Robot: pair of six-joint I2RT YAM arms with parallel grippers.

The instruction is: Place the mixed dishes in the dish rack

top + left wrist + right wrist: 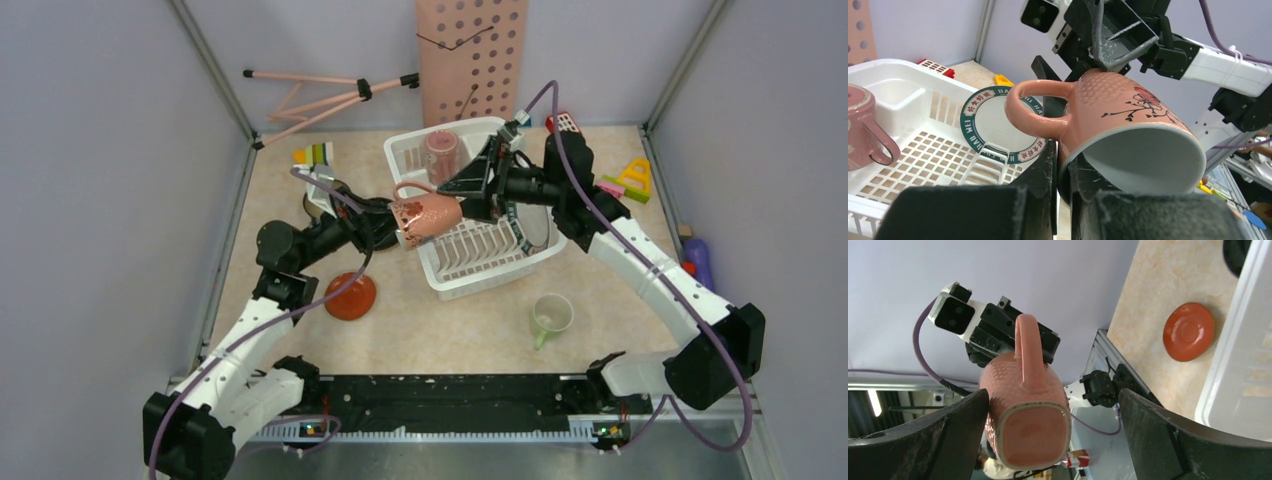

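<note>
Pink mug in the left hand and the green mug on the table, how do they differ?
The pink mug is gripped by its rim in the left hand, tipped sideways in the air; the green mug stands upright on the table, untouched. The pink mug is dimpled with a branch drawing; the green mug looks plain. Both have one handle and neither sits in the rack.

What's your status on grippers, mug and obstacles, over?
Left gripper shut on pink mug by the rim. Right gripper open, jaws flanking its base. Mug aloft at rack edge. Nothing in the way.
</note>
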